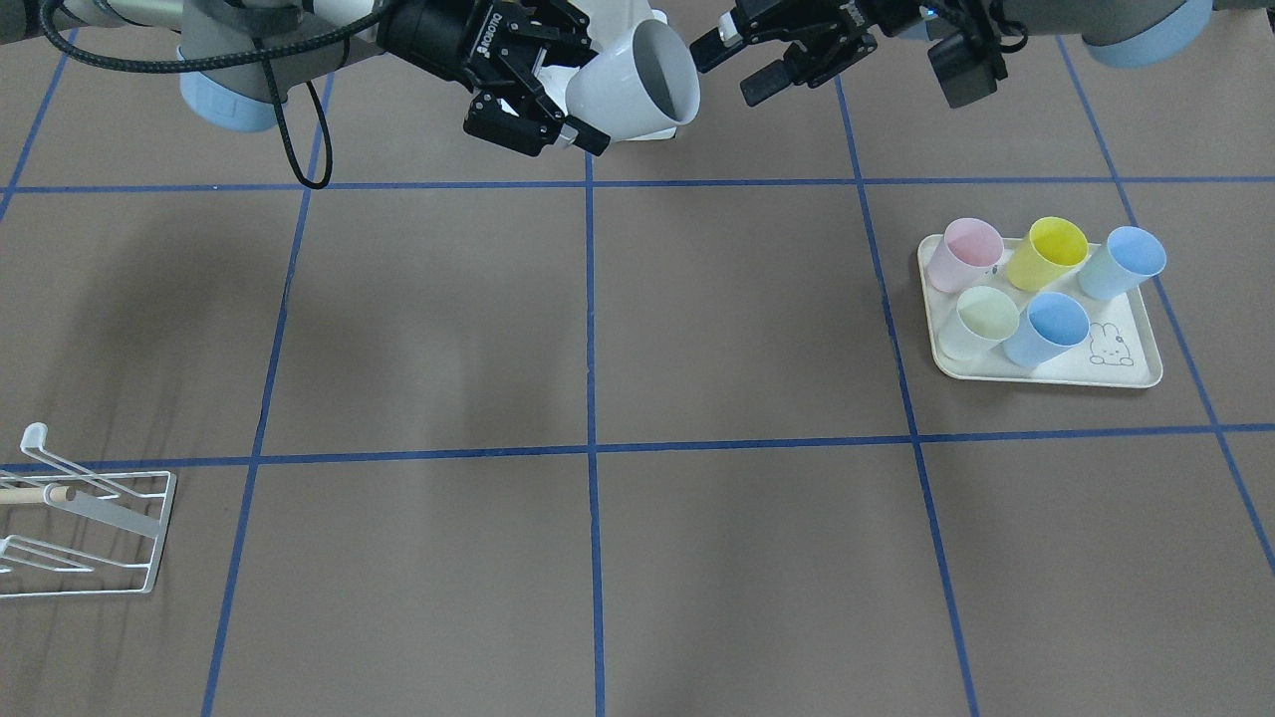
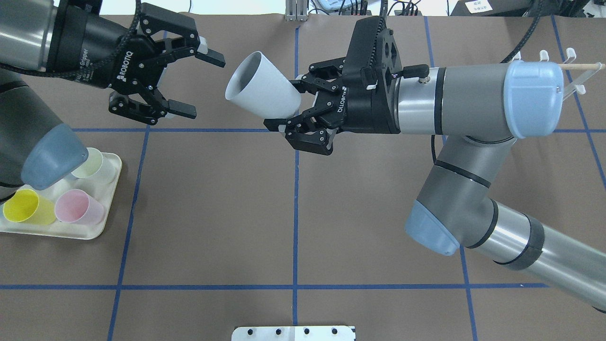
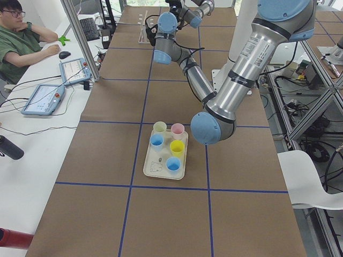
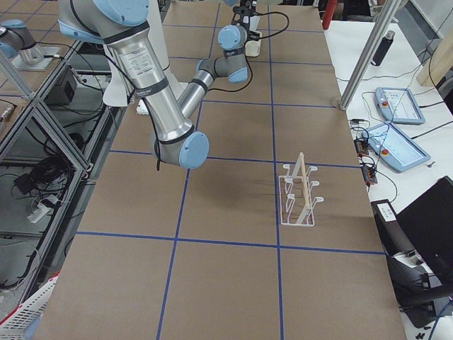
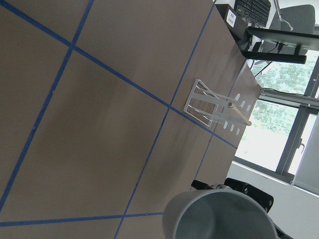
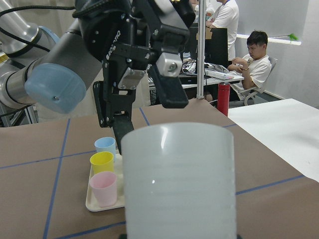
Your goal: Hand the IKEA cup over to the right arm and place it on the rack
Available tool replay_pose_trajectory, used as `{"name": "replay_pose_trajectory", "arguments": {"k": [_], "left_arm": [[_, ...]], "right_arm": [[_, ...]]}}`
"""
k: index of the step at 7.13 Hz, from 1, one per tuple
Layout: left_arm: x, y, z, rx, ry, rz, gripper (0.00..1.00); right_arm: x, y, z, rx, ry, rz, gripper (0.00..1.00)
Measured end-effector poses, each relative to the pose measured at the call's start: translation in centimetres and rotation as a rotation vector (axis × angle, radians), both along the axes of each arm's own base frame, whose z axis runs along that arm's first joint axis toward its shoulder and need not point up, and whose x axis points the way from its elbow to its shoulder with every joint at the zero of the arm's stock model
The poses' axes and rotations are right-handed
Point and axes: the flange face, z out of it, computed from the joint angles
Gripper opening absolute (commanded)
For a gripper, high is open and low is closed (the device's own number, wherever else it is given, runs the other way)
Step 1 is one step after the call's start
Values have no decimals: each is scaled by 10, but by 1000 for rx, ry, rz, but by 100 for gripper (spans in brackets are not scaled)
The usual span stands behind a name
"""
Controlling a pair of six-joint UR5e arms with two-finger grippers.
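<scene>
The right gripper (image 2: 289, 104) has its two black fingers closed around the base end of the plain white plastic cup (image 2: 262, 92). The cup hangs in the air above the brown table (image 1: 598, 329), lying on its side with the open mouth pointing away from the right fingers. Just past that mouth is the left gripper (image 2: 201, 85), its fingers spread wide and holding nothing. In the overhead view its fingertips sit close to the rim but do not touch it. Further out, on the table well below and behind the left fingers, lies the cream rectangular tray with a rabbit print (image 1: 1126, 370). It carries five pastel plastic cups standing upright: one pink (image 1: 966, 254), one yellow (image 1: 1048, 254), one pale green (image 1: 979, 324) and two blue (image 1: 1046, 329). Farthest off, well apart from the right fingers and out beyond the right arm's wrist, the small white wire-frame rack with upturned prongs and a light wooden rod (image 4: 300, 190) stands on the table with no cup on it. Beyond the table a seated person (image 6: 251, 62) is at a desk.
</scene>
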Motion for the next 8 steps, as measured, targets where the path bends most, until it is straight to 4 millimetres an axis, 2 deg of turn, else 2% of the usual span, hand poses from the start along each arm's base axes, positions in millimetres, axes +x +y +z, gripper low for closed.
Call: {"name": "replay_pose_trajectory", "arguments": {"k": [2, 4, 5, 8], "left_arm": [[-23, -12, 46, 71, -71, -64, 100], [-55, -22, 102, 181, -172, -138, 100], [-71, -24, 134, 233, -228, -161, 100], [-119, -20, 217, 366, -385, -205, 100]], "right_arm": [[14, -27, 6, -103, 120, 49, 21], [46, -61, 15, -225, 248, 128, 20], [64, -80, 25, -283, 308, 169, 12], [125, -134, 67, -361, 550, 276, 12]]}}
